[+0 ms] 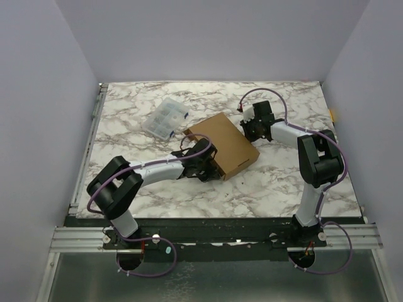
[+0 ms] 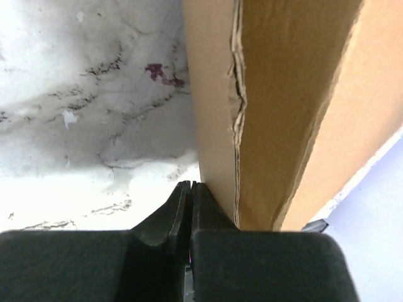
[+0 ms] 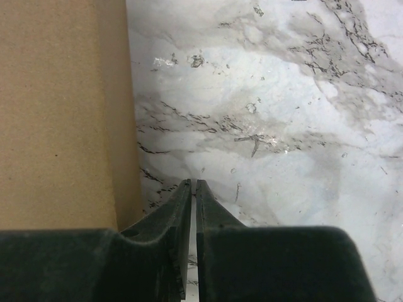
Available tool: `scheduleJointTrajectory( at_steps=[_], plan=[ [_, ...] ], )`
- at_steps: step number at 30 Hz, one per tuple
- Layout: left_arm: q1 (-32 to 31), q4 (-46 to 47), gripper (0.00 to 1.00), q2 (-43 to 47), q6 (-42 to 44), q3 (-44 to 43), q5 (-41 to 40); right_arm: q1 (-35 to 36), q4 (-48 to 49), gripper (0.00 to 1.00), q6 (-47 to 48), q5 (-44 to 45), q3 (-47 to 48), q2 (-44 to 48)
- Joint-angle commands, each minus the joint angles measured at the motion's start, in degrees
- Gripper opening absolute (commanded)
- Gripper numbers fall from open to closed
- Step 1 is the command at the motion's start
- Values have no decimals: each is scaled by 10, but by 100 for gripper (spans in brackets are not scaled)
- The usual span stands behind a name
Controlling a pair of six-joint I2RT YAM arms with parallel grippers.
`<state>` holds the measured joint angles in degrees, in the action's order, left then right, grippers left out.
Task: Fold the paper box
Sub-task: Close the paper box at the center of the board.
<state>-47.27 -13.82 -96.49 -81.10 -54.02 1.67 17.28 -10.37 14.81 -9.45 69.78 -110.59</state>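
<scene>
The paper box is a brown cardboard box, partly folded, with its near-left side still open, lying slantwise in the middle of the marble table. My left gripper is shut and empty, with its tip against the box's near-left side. In the left wrist view the cardboard wall rises right beside the closed left gripper, touching the right finger. My right gripper sits low at the box's far-right end. In the right wrist view the right gripper shows only a hairline slit, nothing in it, with the box just to its left.
A small clear plastic compartment case lies at the back left of the box. The marble table is ringed by pale walls, with a metal rail along its left edge and the arm bases at the near edge.
</scene>
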Motion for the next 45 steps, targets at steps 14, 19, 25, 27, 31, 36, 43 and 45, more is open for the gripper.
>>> scheduleJointTrajectory(
  at_steps=[14,19,25,27,31,36,43,45],
  plan=[
    [-83,34,7,77,-67,82,4,7,-44,13,-27,-43,-14,-11],
    [-82,34,6,52,-80,61,-32,7,-45,13,-27,-47,-16,-9],
    [-68,32,2,-7,-35,-16,-32,7,-48,13,-27,-57,-17,-7],
    [-59,26,1,-27,-13,-43,-25,7,-47,13,-26,-59,-20,-4],
    [-45,9,0,-72,31,-99,1,7,-48,13,-23,-65,-24,-1],
    [-35,-36,0,-101,57,-162,1,9,-46,13,-25,-62,-30,5],
    [-27,-95,0,-112,26,-245,-34,39,-32,13,-43,-47,-57,35],
    [-27,-102,0,-131,24,-266,-31,48,-32,13,-48,-43,-54,33]
  ],
)
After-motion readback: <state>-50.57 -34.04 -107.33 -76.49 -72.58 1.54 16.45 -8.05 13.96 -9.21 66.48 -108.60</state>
